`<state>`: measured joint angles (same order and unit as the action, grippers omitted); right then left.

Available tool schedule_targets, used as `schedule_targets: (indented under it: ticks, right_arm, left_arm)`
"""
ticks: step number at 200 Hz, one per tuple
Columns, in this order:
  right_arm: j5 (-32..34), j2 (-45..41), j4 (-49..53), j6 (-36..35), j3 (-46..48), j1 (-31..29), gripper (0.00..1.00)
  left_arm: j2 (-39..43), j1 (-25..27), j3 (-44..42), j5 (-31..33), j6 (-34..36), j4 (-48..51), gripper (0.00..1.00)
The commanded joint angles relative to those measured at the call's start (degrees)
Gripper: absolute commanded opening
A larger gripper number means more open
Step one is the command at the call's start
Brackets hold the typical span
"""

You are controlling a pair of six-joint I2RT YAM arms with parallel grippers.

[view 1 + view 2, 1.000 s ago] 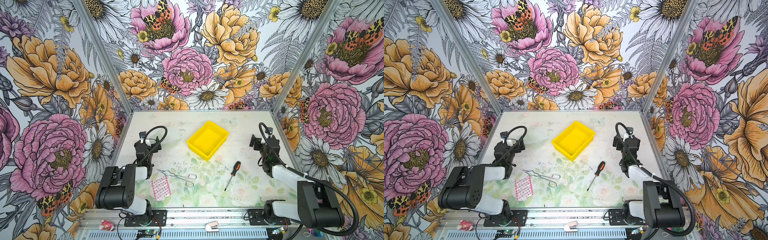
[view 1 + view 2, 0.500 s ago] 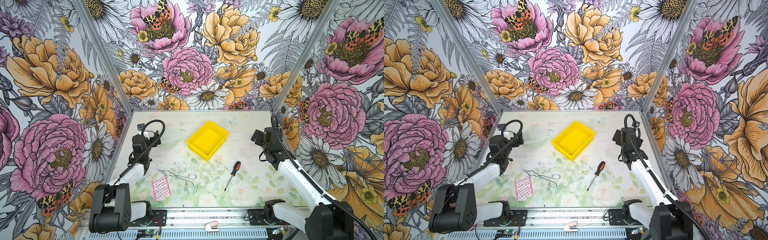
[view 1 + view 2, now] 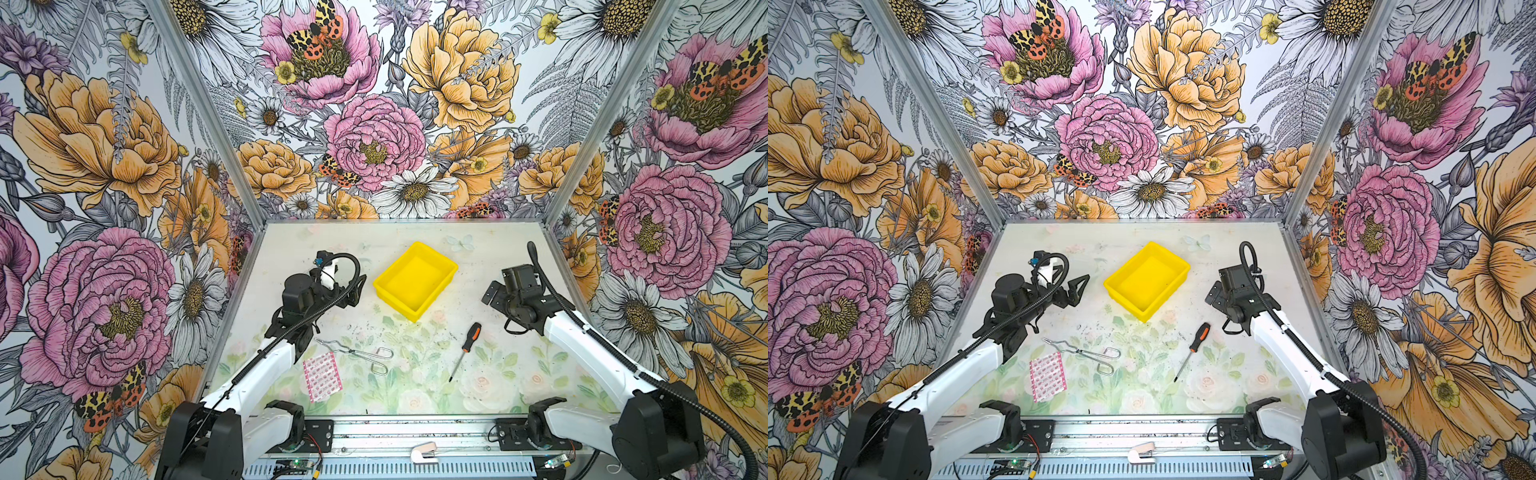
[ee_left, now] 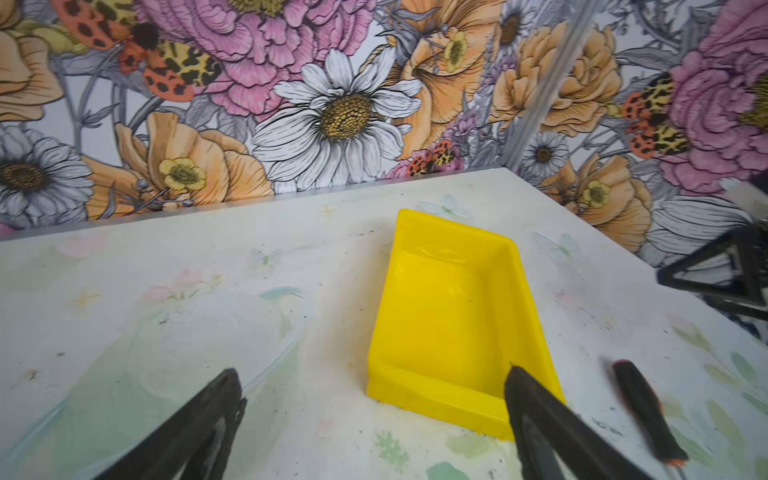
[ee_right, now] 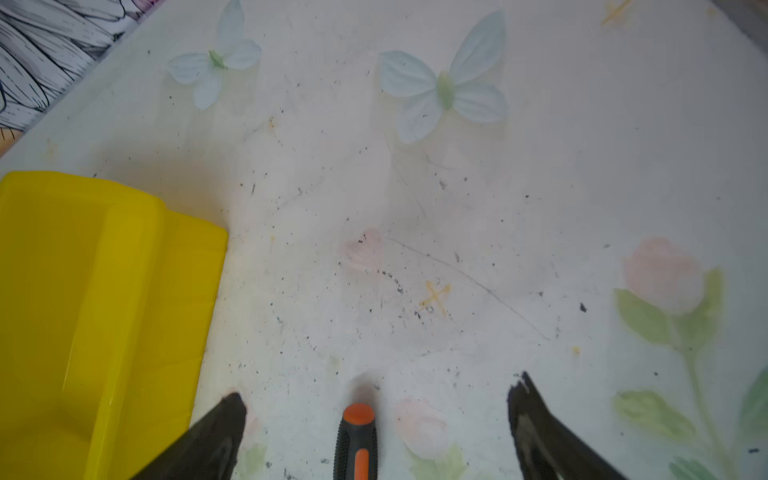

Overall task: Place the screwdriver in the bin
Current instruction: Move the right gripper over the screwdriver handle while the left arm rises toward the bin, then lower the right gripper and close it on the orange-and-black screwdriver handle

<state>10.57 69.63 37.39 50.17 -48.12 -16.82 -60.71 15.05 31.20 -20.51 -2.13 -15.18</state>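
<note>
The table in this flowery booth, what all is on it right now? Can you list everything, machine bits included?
bin: one, bright yellow, far middle of the table, nothing inside it.
screwdriver: one, orange-and-black handle with a thin silver shaft, flat on the table nearer than the bin and to its right.
wire tongs: one, silver, lying left of the screwdriver.
patterned packet: one, pink and white, flat beside the tongs, toward the near edge.
table: one, pale with faded flowers and butterflies.
walls: three, large pink, orange and white flower prints.
left gripper: one, black, open, left of the bin, holding nothing.
right gripper: one, black, open, above the screwdriver's handle end, holding nothing.
</note>
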Motion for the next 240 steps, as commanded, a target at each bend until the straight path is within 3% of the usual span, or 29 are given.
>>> schedule_targets:
  ticks: [1,57,105,240]
  right_arm:
    - [-2.2,2.0,1.2,5.2,0.2,-3.0,1.00]
    - [-3.6,6.5,1.1,8.9,1.3,-7.3,0.99]
    - [-3.7,9.4,0.8,10.2,2.1,-8.9,0.98]
    - [-2.3,14.4,-1.4,10.4,3.0,-10.9,0.77]
  left_arm:
    - [2.3,2.8,-1.0,-8.8,2.7,0.9,0.99]
    - [3.8,12.4,-1.8,-14.2,6.8,2.8,0.99]
    - [4.1,18.3,-1.8,-10.8,10.8,7.2,0.99]
    - [5.5,21.1,-1.9,-6.8,13.6,9.8,0.99]
